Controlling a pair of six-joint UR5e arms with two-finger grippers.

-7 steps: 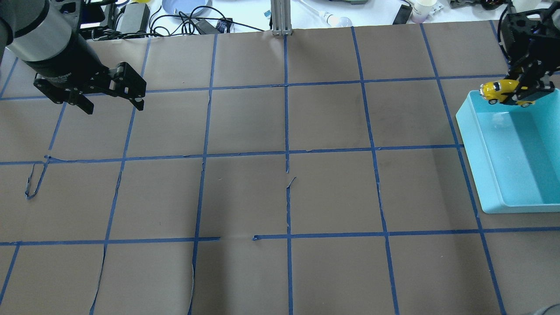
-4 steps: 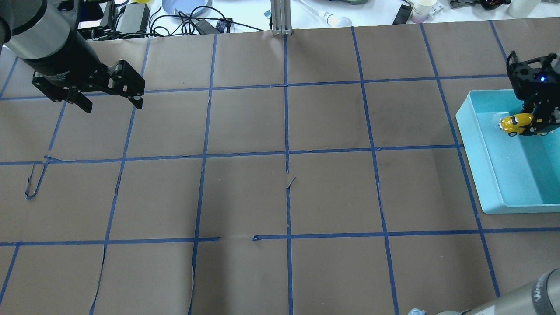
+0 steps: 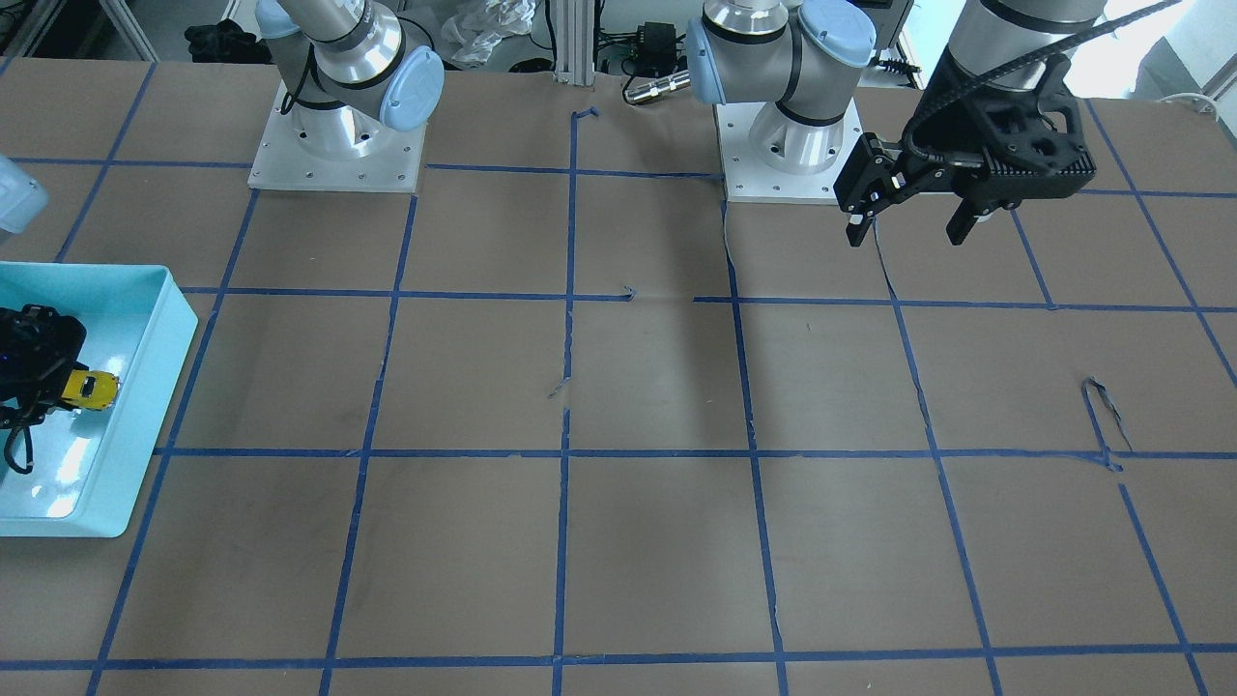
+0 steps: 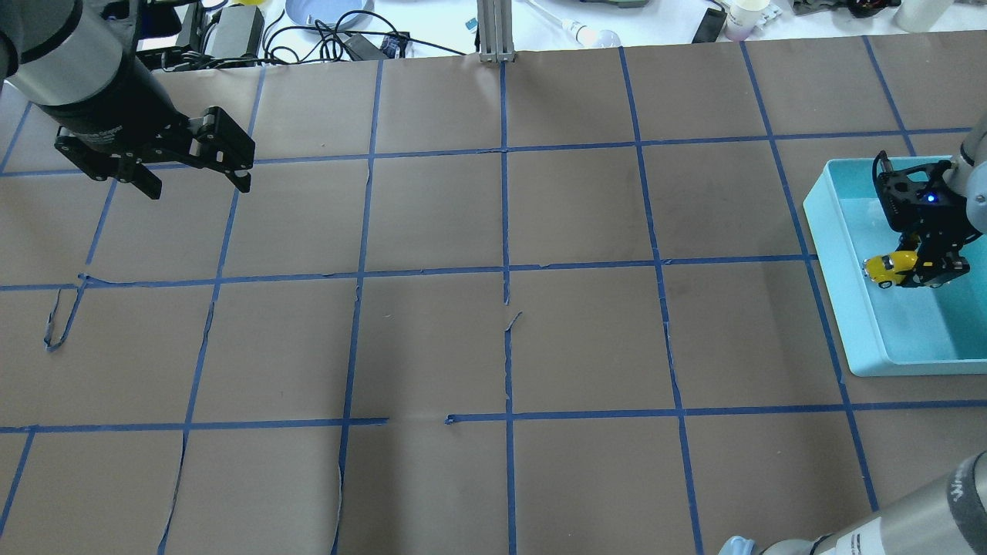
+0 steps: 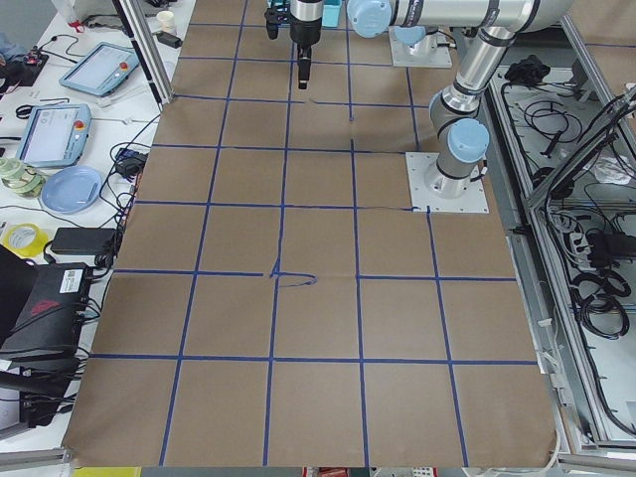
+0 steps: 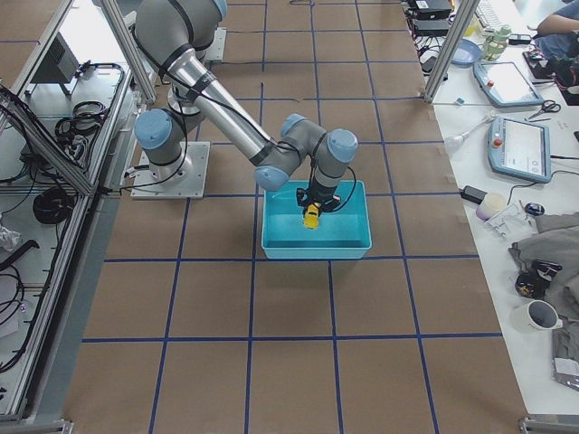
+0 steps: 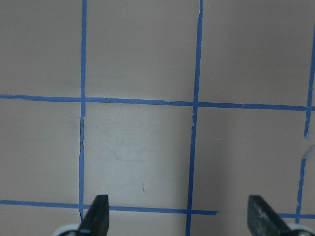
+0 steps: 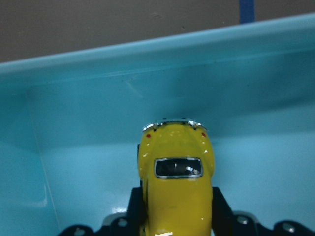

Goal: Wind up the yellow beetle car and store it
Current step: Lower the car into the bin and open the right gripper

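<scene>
The yellow beetle car [image 4: 888, 268] is held in my right gripper [image 4: 917, 271], which is shut on it inside the light blue bin [image 4: 852, 308]. The car also shows in the front-facing view [image 3: 89, 389], in the right side view [image 6: 312, 215] and in the right wrist view [image 8: 176, 172], low over the bin floor [image 8: 88, 172] with its tail toward a bin wall. My left gripper [image 4: 197, 183] is open and empty above the table's far left; its fingertips [image 7: 98, 209] show in the left wrist view over bare paper.
The table is brown paper with a blue tape grid [image 4: 505, 270]. Cables, a plate and a cup [image 4: 744, 15] lie beyond the far edge. The bin stands at the right edge of the table [image 3: 145, 319].
My right gripper has carried the car from above the bin's far rim down into the bin and toward the near side. The left arm has barely moved.
</scene>
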